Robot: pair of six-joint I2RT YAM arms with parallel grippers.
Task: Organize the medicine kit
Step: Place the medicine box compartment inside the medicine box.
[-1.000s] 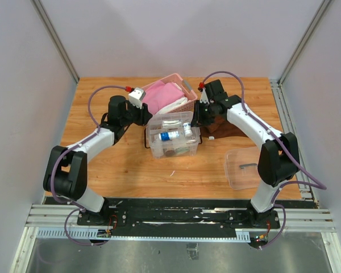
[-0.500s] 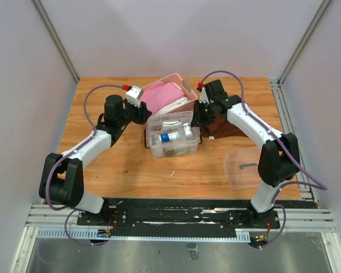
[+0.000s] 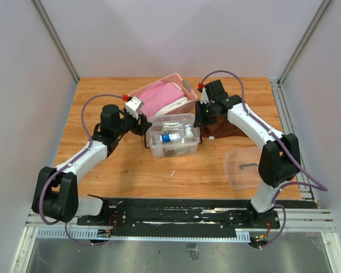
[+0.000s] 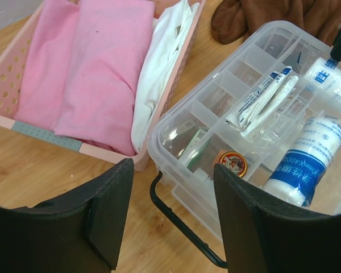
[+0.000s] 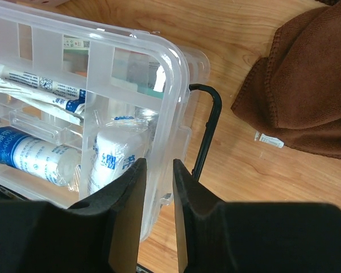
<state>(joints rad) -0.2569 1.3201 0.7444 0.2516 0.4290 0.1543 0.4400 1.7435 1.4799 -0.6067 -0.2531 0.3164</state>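
Right tool (image 5: 159, 165) clamped on box (image 5: 179, 68) rim, box wall between its jaws. Left tool (image 4: 171, 170) jaws apart, empty, box corner and handle (image 4: 179, 224) just ahead, basket (image 4: 45, 136) ahead-left. Likely best: square left jaws over rim, miss handle, then pinch evenly.

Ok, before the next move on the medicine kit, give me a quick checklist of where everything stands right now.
1. Grip: right gripper closed on the box rim: ok.
2. Free side: left gripper open and holding nothing, at the box's other end: ok.
3. Access: lid off, lying on the table apart from the box: ok.
4. Contents: bandage roll and round tin lie inside the tray: ok.
5. Gap between pink basket and box: very small.
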